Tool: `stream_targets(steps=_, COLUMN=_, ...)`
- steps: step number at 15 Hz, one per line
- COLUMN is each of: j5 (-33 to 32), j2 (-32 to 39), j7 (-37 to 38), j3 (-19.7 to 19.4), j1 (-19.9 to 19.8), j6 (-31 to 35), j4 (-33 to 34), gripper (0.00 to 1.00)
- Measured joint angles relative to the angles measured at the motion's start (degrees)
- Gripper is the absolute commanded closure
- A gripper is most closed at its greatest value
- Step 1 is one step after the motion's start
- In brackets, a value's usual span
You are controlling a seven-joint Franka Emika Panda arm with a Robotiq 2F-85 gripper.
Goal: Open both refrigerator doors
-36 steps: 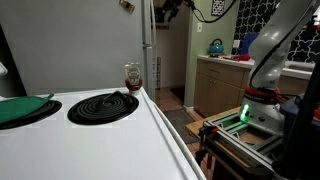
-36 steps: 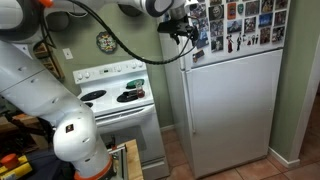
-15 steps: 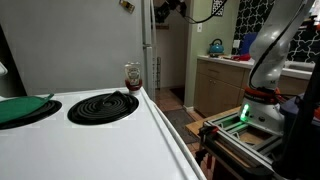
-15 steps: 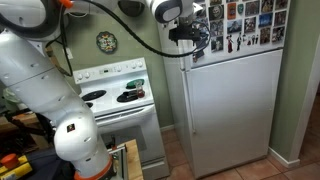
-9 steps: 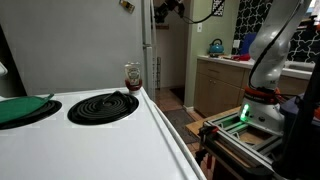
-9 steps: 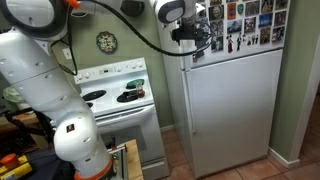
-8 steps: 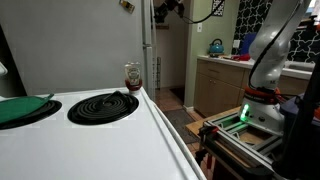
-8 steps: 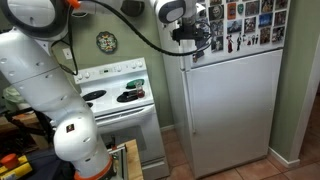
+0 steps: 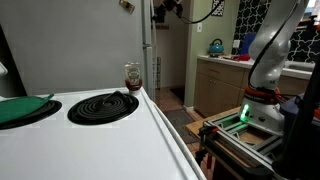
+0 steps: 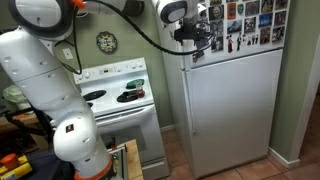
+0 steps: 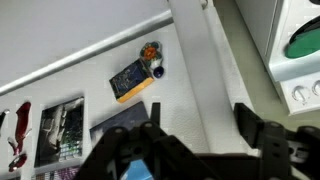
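Observation:
The white refrigerator stands to the right of the stove. Its upper door (image 10: 245, 22) is covered with photos and magnets, and its lower door (image 10: 235, 110) is plain. Both doors look shut. My gripper (image 10: 197, 35) is at the left edge of the upper door, near the seam between the doors. In an exterior view it shows at the top, by the fridge's front corner (image 9: 168, 8). In the wrist view the gripper (image 11: 198, 125) is open, with its two dark fingers (image 11: 245, 118) on either side of the door's white edge strip. I cannot tell whether they touch it.
A white stove (image 10: 120, 95) with coil burners (image 9: 103, 105) stands against the fridge's grey side (image 9: 80, 45). A small container (image 9: 132, 76) sits at the stove's front corner, by the fridge. A wooden counter (image 9: 220, 85) and the robot's base frame (image 9: 245, 125) lie beyond.
The gripper has moved a little closer to the left edge of the upper door. Both doors are as before.

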Motion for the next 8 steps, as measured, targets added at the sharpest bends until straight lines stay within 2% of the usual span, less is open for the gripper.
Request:
stream_targets(steps=3, j5=0.78, j2=0.01, j7=-0.33, j3=0.81, j1=0.0, j6=-0.04, j4=0.0, gripper=0.81)
stream_targets(steps=5, j5=1.54, j2=0.05, j7=-0.54, j3=1.21, j1=0.01, j6=-0.05, j4=-0.03, gripper=0.94)
stream_targets(steps=8, j5=1.76, j2=0.08, j7=-1.17, j3=1.32, j1=-0.05, j6=0.0, j4=-0.05, gripper=0.92)
